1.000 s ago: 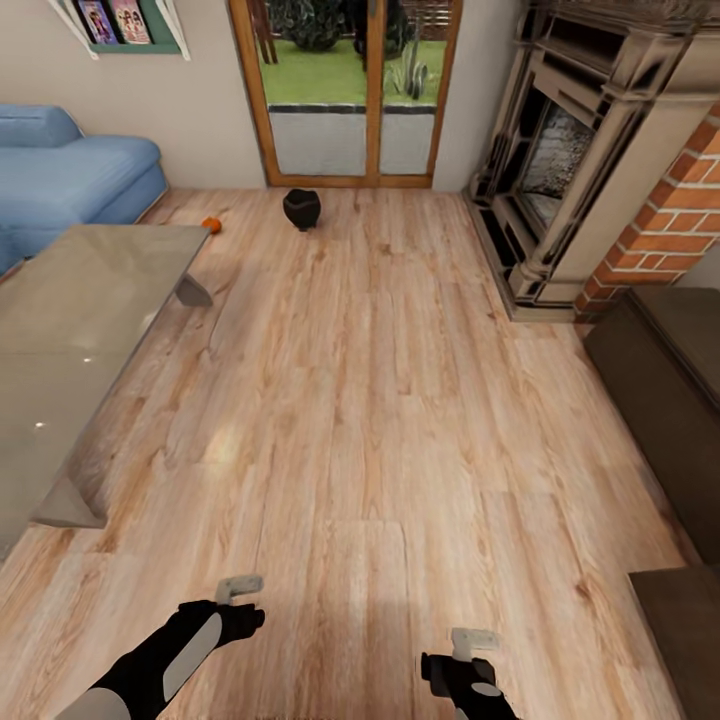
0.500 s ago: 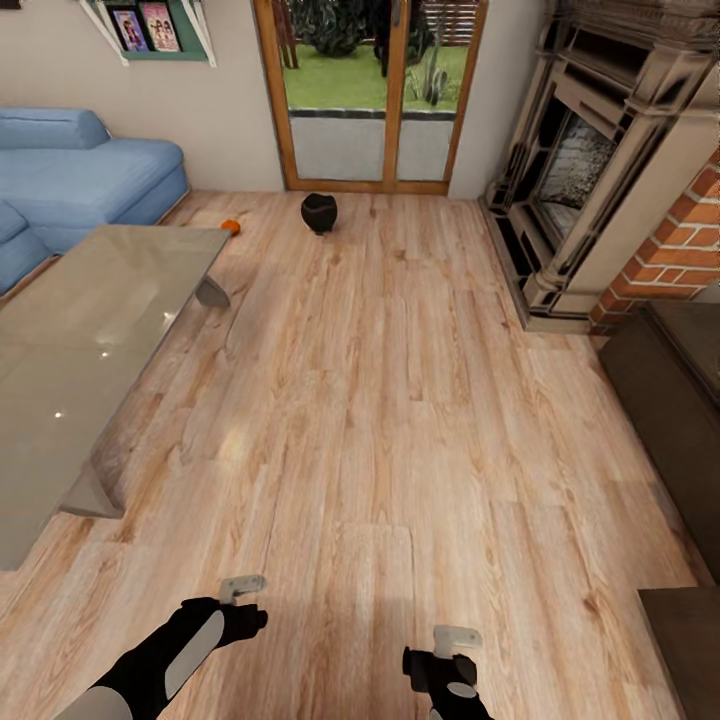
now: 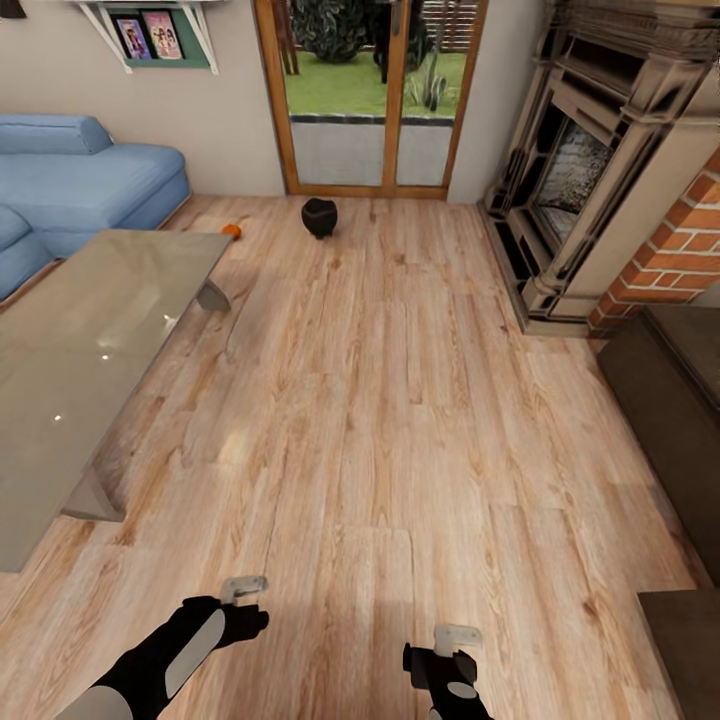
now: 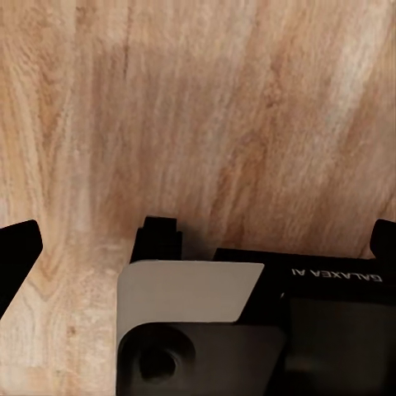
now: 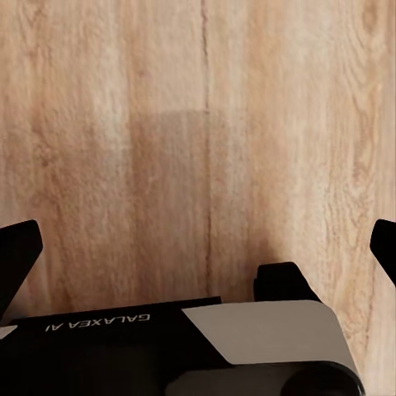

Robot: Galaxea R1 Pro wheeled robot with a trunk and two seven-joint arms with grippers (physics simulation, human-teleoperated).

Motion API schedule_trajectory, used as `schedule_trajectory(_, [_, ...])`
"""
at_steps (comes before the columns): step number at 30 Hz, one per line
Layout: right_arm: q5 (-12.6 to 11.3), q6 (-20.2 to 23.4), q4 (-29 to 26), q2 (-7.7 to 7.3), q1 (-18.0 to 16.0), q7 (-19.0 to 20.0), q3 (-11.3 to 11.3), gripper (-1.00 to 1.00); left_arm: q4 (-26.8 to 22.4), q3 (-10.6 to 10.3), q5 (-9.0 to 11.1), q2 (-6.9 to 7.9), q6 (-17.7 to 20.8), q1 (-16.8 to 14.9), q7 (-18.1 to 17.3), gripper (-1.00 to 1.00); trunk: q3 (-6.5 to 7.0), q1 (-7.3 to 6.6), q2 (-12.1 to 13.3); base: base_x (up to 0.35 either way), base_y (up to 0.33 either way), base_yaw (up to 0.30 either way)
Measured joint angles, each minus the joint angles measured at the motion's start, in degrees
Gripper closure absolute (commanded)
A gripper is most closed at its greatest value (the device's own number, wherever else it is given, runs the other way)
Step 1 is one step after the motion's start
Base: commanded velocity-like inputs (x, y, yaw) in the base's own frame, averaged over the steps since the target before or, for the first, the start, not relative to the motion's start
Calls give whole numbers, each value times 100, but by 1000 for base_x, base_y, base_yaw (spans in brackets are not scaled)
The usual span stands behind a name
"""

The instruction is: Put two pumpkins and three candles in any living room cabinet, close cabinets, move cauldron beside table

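Observation:
One small orange pumpkin [image 3: 231, 231] lies on the wood floor at the far corner of the glass table [image 3: 90, 350]. The black cauldron [image 3: 319, 217] stands on the floor in front of the garden door, a little to the right of the pumpkin. The dark-brown cabinet [image 3: 668, 395] runs along the right wall, its fronts shut. My left gripper [image 3: 243, 589] and right gripper [image 3: 456, 636] hang low over bare floor, far from all of these. Both are open and empty; the black fingertips [image 4: 16, 256] [image 5: 16, 257] stand wide apart in the wrist views. The candles are out of view.
A blue sofa [image 3: 85, 185] sits at the back left behind the table. A stone fireplace [image 3: 585, 170] with a brick side [image 3: 680, 240] fills the back right. Another dark unit [image 3: 690, 640] shows at the lower right. A broad strip of floor runs between table and cabinet.
The whole picture has shifted right and slightly down, so the camera has moved. My right gripper sits a little further left in the picture. Nothing was grasped or released.

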Motion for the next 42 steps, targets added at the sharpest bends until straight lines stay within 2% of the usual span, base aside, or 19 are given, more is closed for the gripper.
schedule_trajectory(6, [4,-28,-2,0,0,-3,3,-100,-32,-1,-6,6,210,0,-6,-100,55,-3,0,195,0,0])
schedule_trajectory(18, [10,-115,-2,0,0,-8,-5,-100,-36,-1,-13,27,247,0,-8,-100,170,-4,0,328,0,0])
schedule_trajectory(24, [4,-313,7,0,0,-28,-22,-100,-12,11,-32,76,248,-16,26,-100,227,-4,0,338,0,0])
schedule_trajectory(30, [-9,-382,12,0,1,-39,-42,-100,78,24,-27,202,242,-138,77,-100,285,-4,0,341,0,0])
schedule_trajectory(42, [-12,-552,19,0,1,-42,-46,-100,86,25,-25,266,239,-149,93,-100,399,-4,0,341,0,0])
